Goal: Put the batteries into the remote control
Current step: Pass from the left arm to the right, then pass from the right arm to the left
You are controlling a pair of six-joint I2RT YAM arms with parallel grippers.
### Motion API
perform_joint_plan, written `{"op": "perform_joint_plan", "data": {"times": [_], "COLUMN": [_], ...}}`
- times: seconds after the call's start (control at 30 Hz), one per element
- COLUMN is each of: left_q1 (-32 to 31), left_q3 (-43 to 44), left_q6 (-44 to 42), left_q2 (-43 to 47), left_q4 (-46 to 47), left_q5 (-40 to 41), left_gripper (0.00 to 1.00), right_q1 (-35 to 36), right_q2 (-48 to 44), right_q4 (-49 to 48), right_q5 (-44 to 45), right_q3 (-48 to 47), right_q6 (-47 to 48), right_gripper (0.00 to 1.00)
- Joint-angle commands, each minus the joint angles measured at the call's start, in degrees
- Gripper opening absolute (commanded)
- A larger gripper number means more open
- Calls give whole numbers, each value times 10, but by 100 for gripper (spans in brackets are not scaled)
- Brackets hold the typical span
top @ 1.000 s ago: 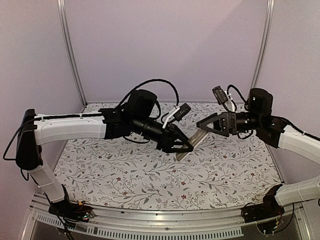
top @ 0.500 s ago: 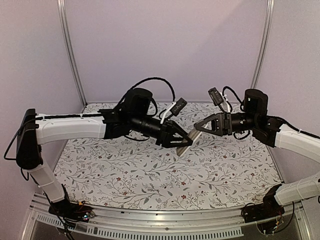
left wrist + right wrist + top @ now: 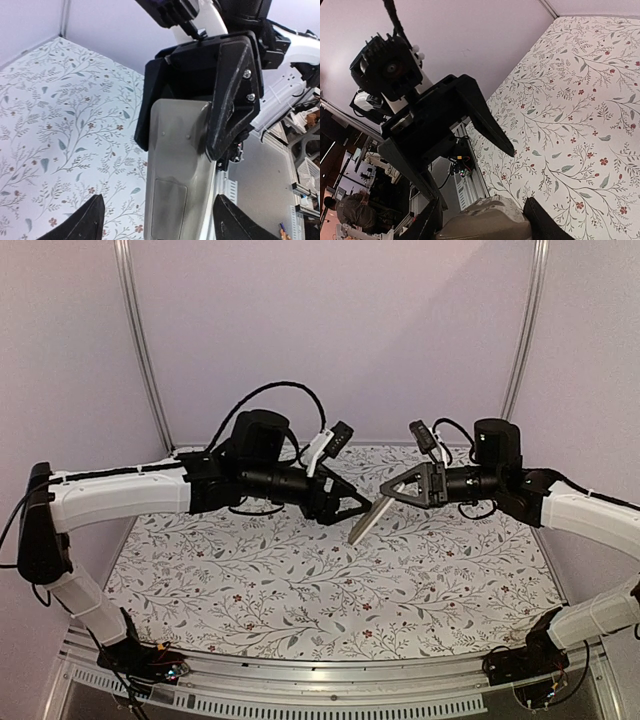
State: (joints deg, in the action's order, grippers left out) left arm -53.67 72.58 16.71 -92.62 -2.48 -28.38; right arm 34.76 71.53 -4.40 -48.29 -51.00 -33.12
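Note:
The remote control (image 3: 366, 520) hangs tilted in mid-air above the table, its tan-grey back (image 3: 179, 165) facing the left wrist camera, with a rectangular cover panel outlined on it. My right gripper (image 3: 393, 491) is shut on its upper end; that end shows between the fingers in the right wrist view (image 3: 487, 222). My left gripper (image 3: 350, 506) is open; its fingertips (image 3: 85, 220) stand wide on either side of the remote without touching it. No batteries are in view.
The floral table cover (image 3: 300, 580) lies below both raised arms. The metal front rail (image 3: 330, 685) runs along the near edge. The left arm's wrist and open fingers (image 3: 445, 125) fill the right wrist view.
My left gripper has let go of the remote and drawn back to the left. The right gripper has moved left and now holds the remote alone.

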Motion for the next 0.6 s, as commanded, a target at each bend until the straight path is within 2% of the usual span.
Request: {"op": "perform_joint_plan", "data": {"times": [0.0, 0.2, 0.3, 0.57], "left_q1": [4, -34, -52, -74], "left_q3": [14, 103, 116, 147], "left_q6": [-55, -100, -114, -122], "left_q2": [16, -49, -64, -100], "left_q4": [-86, -195, -194, -182], "left_q5": [137, 218, 238, 220], "left_gripper": [75, 67, 66, 64], "right_q1": [-5, -5, -4, -4], "right_q2": [12, 33, 37, 50], "right_q4": [97, 180, 201, 220], "right_q5": [88, 143, 158, 173], "right_q3": [-40, -82, -90, -92], "right_q6": [-8, -16, -22, -26], "right_gripper": [11, 12, 12, 12]}}
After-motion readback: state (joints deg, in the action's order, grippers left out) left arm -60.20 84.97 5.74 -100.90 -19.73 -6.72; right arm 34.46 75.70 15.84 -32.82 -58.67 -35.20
